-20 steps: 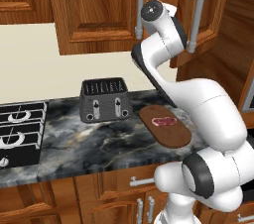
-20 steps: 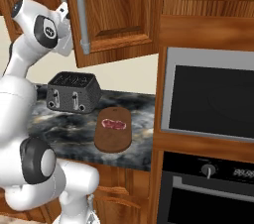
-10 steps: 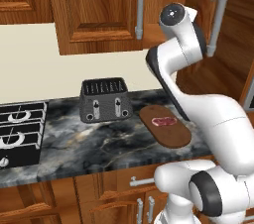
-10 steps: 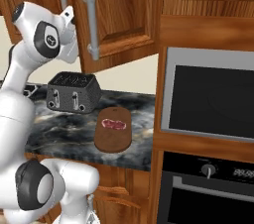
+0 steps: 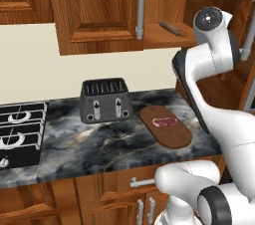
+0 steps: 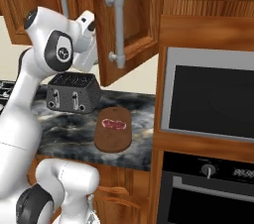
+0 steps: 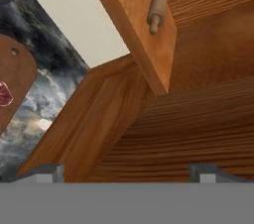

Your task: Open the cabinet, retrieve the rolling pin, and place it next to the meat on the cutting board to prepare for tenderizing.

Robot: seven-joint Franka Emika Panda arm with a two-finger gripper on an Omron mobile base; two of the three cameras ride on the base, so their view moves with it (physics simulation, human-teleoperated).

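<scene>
Cabinet [image 5: 104, 15] open, rolling pin [image 5: 172, 28] inside

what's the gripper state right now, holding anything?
Gripper: open, holding nothing; its fingertips stand wide apart, facing the open reddish-brown wooden cabinet, with the slim brown wooden rolling pin lying on the shelf, not touched.

Wooden rolling pin [image 7: 158, 3], marble-veined counter [image 5: 114, 142]

The dark marbled counter [image 5: 114, 144] carries a black toaster [image 5: 105, 100] to the left and the oval cutting board [image 5: 167, 128] to its right, the meat [image 5: 164, 122] lying on the board. The cabinet shelf [image 5: 159, 37] bears the rolling pin [image 5: 171, 28].
</scene>
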